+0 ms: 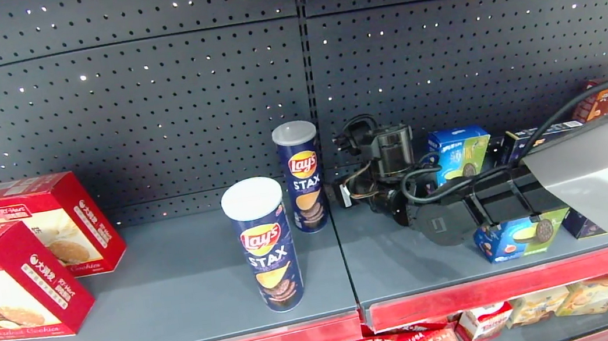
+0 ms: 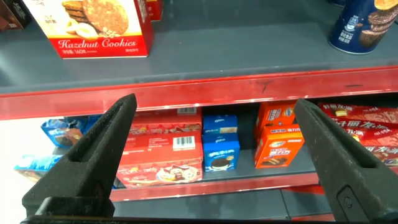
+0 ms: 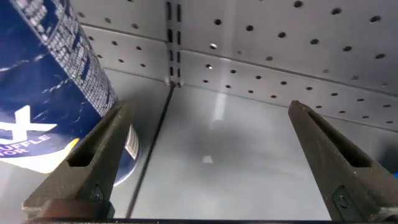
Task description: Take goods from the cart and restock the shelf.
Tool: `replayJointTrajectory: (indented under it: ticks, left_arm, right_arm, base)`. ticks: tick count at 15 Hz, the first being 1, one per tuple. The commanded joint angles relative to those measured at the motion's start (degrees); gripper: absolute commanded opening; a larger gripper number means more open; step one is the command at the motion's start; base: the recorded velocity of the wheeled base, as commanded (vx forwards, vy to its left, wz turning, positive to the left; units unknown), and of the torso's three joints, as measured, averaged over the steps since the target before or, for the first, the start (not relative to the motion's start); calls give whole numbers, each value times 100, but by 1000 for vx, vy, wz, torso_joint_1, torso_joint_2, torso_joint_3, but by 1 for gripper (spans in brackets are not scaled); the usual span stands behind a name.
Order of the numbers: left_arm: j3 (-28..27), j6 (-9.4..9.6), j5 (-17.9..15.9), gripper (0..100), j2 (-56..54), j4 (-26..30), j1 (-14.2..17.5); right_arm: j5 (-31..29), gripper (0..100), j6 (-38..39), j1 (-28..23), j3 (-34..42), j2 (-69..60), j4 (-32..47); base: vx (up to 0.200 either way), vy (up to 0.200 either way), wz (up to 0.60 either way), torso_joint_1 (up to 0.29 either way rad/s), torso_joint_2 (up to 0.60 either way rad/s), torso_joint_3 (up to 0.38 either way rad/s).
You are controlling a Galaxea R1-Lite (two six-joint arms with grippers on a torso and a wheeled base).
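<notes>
My right claw (image 3: 208, 112) is released, its two dark fingers (image 3: 102, 155) spread wide and gripping nothing, low over the grey metal shelf (image 1: 179, 292). Just beside one finger stands a dark blue cylindrical crisp can with a clear lid (image 1: 301, 177), upright near the perforated grey back wall (image 1: 155, 108); I cannot tell whether the finger touches it. A second dark blue crisp can with a white lid (image 1: 264, 246) stands upright at the first can's 7 o'clock, close to the shelf's red front edge (image 2: 199, 87). Well apart at the cans' 9 o'clock sits a red cardboard cookie box (image 1: 8, 291), with another red cookie box (image 1: 53, 227) at its 1 o'clock. At the cans' 3 o'clock, around my right arm, stand blue-and-green cardboard biscuit boxes (image 1: 457, 153). My left claw (image 2: 214, 102) is released and empty too, hanging before that red edge and facing the blue, orange and red packs (image 2: 221, 146) on the lower shelf.
</notes>
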Motion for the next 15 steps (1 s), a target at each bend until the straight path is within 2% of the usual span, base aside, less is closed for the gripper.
replayJointTrajectory:
  ticks: [1, 7, 11, 13, 14, 15]
  left_arm:
    - [1, 2, -2, 100, 8, 0, 3]
    - [1, 2, -2, 100, 8, 0, 3]
    - [1, 2, -2, 100, 8, 0, 3]
    - [1, 2, -2, 100, 8, 0, 3]
    - [1, 2, -2, 100, 8, 0, 3]
    - [1, 2, -2, 100, 8, 0, 3]
  right_arm:
    - [1, 100, 1, 50, -5, 10, -3]
    - [-69, 100, 1, 94, 56, -43, -3]
    - [-96, 100, -26, 59, 83, -579, 23]
    - [-104, 100, -26, 59, 258, -922, 41]
    - [-183, 100, -61, 77, 856, -1642, 23]
    - [-368, 100, -61, 42, 1076, -1950, -3]
  base:
    - [0, 0, 0, 0, 0, 0]
    - [0, 0, 0, 0, 0, 0]
    - [0, 0, 0, 0, 0, 0]
    - [0, 0, 0, 0, 0, 0]
    - [0, 0, 0, 0, 0, 0]
    - [0, 0, 0, 0, 0, 0]
